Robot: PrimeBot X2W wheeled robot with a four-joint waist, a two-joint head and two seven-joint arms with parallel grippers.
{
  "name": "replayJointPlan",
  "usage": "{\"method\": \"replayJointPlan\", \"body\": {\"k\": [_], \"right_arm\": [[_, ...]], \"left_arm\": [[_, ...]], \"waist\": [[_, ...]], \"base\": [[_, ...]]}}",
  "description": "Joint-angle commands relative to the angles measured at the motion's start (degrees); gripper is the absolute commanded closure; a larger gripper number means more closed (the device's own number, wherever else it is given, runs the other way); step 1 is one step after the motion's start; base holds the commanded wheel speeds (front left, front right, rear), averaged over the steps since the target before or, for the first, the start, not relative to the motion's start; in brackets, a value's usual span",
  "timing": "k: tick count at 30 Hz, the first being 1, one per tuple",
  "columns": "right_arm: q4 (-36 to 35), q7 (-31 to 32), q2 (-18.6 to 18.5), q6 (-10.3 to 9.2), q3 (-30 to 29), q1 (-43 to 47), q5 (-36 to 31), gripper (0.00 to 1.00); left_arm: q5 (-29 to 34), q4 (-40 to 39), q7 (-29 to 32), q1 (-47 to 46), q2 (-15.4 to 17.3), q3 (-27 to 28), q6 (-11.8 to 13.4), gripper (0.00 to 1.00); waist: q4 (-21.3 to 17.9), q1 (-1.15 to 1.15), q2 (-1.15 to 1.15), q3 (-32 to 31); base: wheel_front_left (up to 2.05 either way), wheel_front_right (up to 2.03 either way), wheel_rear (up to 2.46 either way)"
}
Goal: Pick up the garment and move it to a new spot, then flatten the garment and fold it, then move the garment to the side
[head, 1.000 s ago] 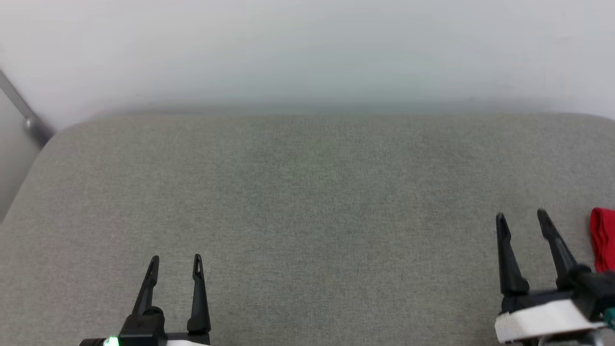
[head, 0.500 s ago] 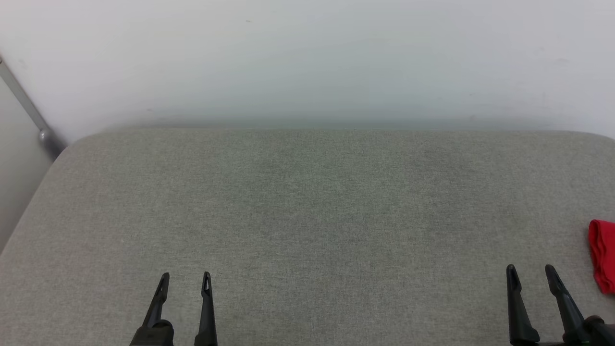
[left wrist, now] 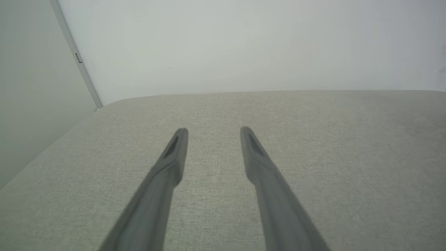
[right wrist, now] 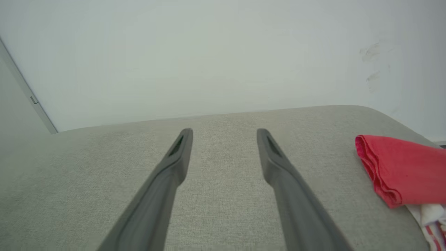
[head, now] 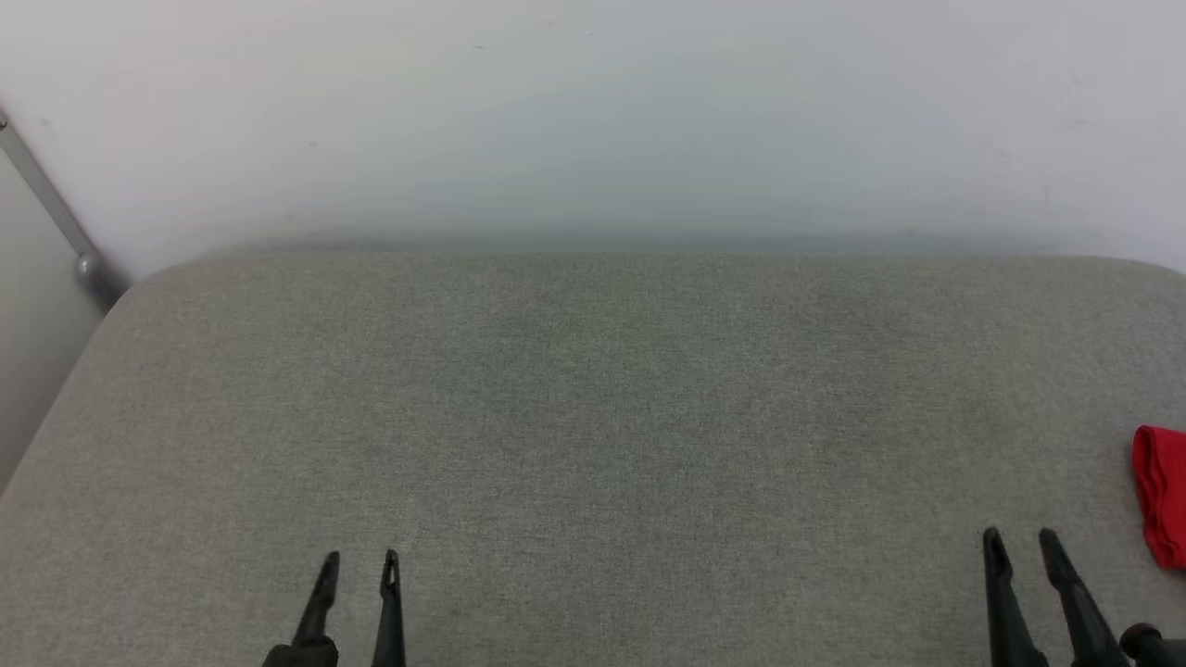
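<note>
Looking down in the head view onto a wide grey fabric surface (head: 593, 417) with rounded far corners, backed by a plain pale wall (head: 593, 111), with a thin grey metal strip (head: 56, 222) slanting down the upper left of the frame. Rising from the bottom edge at lower left, the left gripper (head: 361, 558), two long dark fingers set a little apart, nothing between them, tips pointing up the frame. Rising from the bottom edge at lower right, the right gripper (head: 1019, 537), fingers likewise parted and holding nothing. Lying at the far right edge of the frame, the garment (head: 1163, 491), cut off by the frame edge, showing as a rounded red fold on the fabric, up and to the right of the right gripper's tips and not touching them. Shown closer at the middle right of the right wrist view, the garment (right wrist: 400, 170) as a folded red bundle, its thick rounded edge facing the left of the frame, with a bit of white cloth (right wrist: 432, 216) with red striped trim peeking out beneath it at the lower right corner, clear of the nearer finger. Spread over the grey fabric in the left wrist view, both fingers of that gripper, wall beyond, metal strip at upper left. No fingertip touches the fabric.
</note>
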Motion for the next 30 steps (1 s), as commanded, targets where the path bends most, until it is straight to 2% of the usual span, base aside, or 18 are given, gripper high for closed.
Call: {"method": "replayJointPlan", "body": {"k": [1, 4, 17, 30], "right_arm": [[0.14, 0.0, 0.01, 0.0, 0.04, -0.01, 0.13, 1.0], [1.77, 0.22, 0.01, 0.0, 0.16, 0.07, 0.49, 1.0], [3.91, 3.21, -0.68, -0.01, 0.72, -3.31, 15.49, 1.0], [5.82, 5.93, -1.11, -0.01, 0.99, -6.22, 28.08, 1.0]], "left_arm": [[-0.13, 0.12, 0.01, 0.05, -0.01, -0.02, -0.03, 1.0], [-0.45, 1.71, 0.17, 0.3, -0.03, -0.05, -0.05, 1.0], [-17.0, 3.27, 3.08, -2.77, 0.75, 0.75, -1.88, 1.0], [-30.94, 5.07, 5.71, -5.62, 1.27, 1.6, -3.62, 1.0]], "waist": [[0.0, 0.0, 0.0, 0.0], [-0.01, 0.0, 0.0, 0.01], [-0.26, 0.0, 0.0, 0.27], [-0.5, 0.0, 0.0, 0.52]], "base": [[0.0, 0.0, 0.0], [0.0, 0.0, 0.0], [0.0, 0.0, 0.0], [0.0, 0.0, 0.0]]}}
